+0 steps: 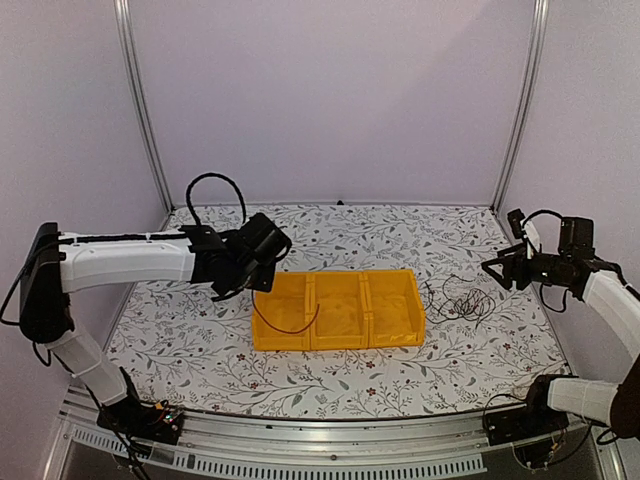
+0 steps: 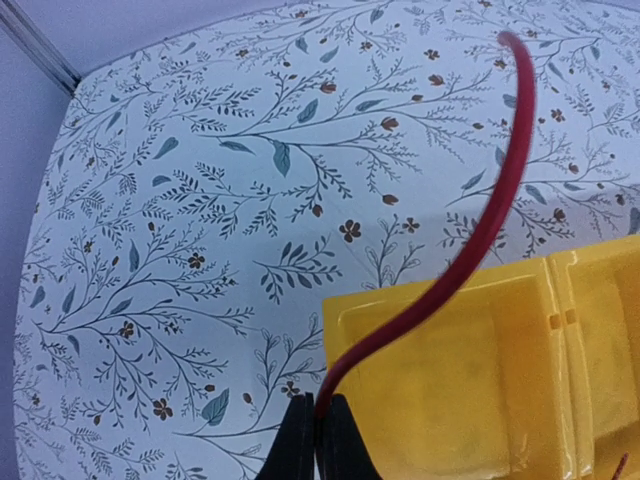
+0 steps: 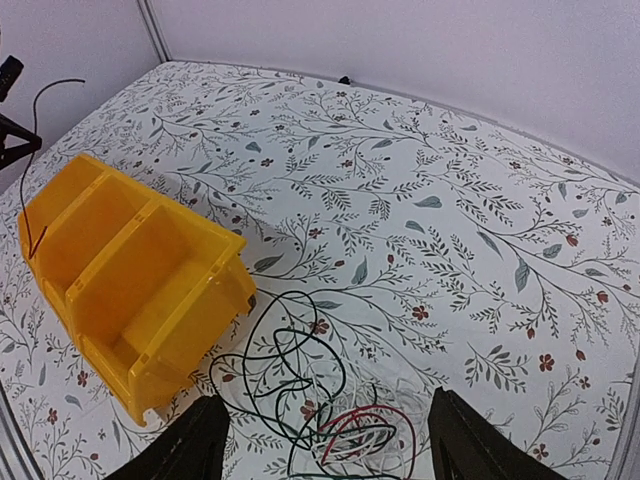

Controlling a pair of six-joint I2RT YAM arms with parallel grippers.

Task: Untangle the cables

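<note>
My left gripper (image 1: 250, 285) is shut partway along a red wire (image 1: 292, 326) and holds it above the left compartment of the yellow bin (image 1: 395, 340). The wire hangs in a loop into that compartment. In the left wrist view the jaws (image 2: 320, 420) pinch the red wire (image 2: 480, 240) over the bin's corner (image 2: 400, 310). A tangle of green, black, white and red cables (image 1: 460, 300) lies on the table right of the bin. My right gripper (image 1: 492, 275) is open and hovers above it; in the right wrist view the tangle (image 3: 330, 400) lies between the spread fingers (image 3: 195, 450).
The yellow bin (image 3: 130, 280) has three compartments and stands mid-table, close to the tangle's left side. Metal frame posts (image 1: 140, 110) stand at the back corners. The floral table cover (image 1: 330, 235) stretches behind the bin.
</note>
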